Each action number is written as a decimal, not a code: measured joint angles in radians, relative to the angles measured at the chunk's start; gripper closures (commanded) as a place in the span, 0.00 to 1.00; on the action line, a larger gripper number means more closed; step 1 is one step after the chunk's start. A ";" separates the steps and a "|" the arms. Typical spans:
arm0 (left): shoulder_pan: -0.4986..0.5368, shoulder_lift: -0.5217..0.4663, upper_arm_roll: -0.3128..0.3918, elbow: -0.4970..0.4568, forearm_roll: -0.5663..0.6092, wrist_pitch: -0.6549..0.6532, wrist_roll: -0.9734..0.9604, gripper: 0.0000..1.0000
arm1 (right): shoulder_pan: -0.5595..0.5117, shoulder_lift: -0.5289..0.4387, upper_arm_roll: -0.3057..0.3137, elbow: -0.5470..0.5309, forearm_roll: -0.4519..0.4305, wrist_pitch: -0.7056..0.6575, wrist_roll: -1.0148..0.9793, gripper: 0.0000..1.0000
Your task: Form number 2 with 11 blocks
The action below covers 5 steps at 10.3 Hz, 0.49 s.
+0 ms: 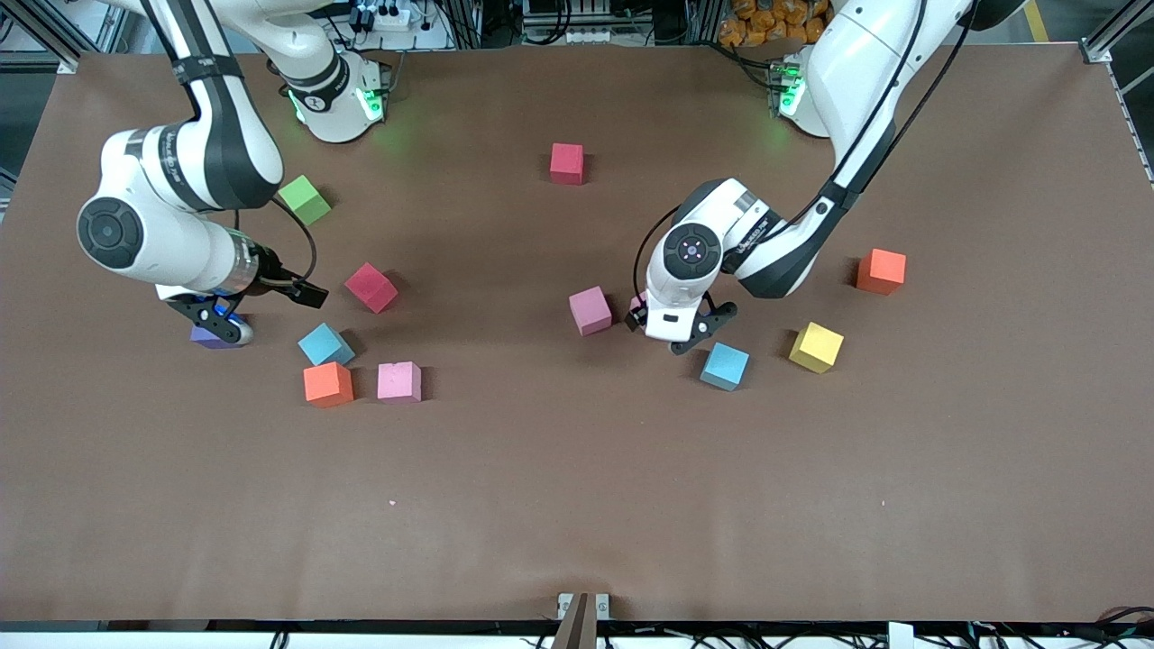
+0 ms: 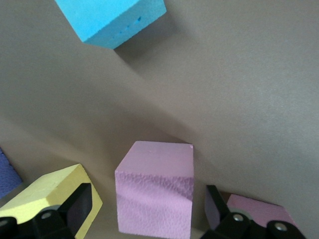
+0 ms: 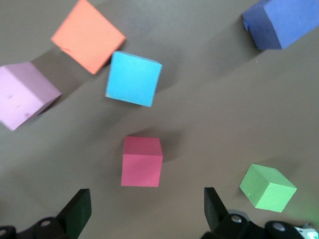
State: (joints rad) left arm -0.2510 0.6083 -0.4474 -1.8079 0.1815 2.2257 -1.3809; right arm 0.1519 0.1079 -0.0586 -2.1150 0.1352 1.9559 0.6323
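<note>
Front view: coloured blocks [image 1: 590, 310] lie scattered on the brown surface [image 1: 577, 505]; my left end effector [image 1: 672, 332] hovers spread beside the pink block, and my right end effector near a crimson one.

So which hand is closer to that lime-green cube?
The right hand: it hangs open near the lime-green cube, beside a crimson cube. The left hand hangs open much farther off, beside a pink cube.

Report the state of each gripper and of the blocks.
Left gripper: open, low over a pink block, not gripping.
Right gripper: open, empty.
Blocks: scattered singly, none stacked or joined.
Number 2: not started.
</note>
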 measured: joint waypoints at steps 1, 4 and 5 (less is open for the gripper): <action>0.000 0.007 0.001 -0.001 0.000 0.013 0.000 0.00 | -0.020 0.002 -0.003 -0.032 0.031 0.033 0.000 0.00; 0.001 0.024 0.005 -0.015 0.000 0.066 -0.001 0.21 | -0.041 0.002 -0.005 -0.122 0.097 0.130 0.001 0.00; 0.002 0.025 0.006 -0.023 0.000 0.082 -0.001 0.43 | -0.041 0.002 -0.004 -0.140 0.107 0.157 0.001 0.00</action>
State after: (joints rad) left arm -0.2486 0.6336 -0.4415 -1.8311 0.1815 2.3074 -1.3819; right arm 0.1107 0.1096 -0.0630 -2.2545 0.2424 2.1124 0.6338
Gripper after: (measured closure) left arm 0.084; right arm 0.000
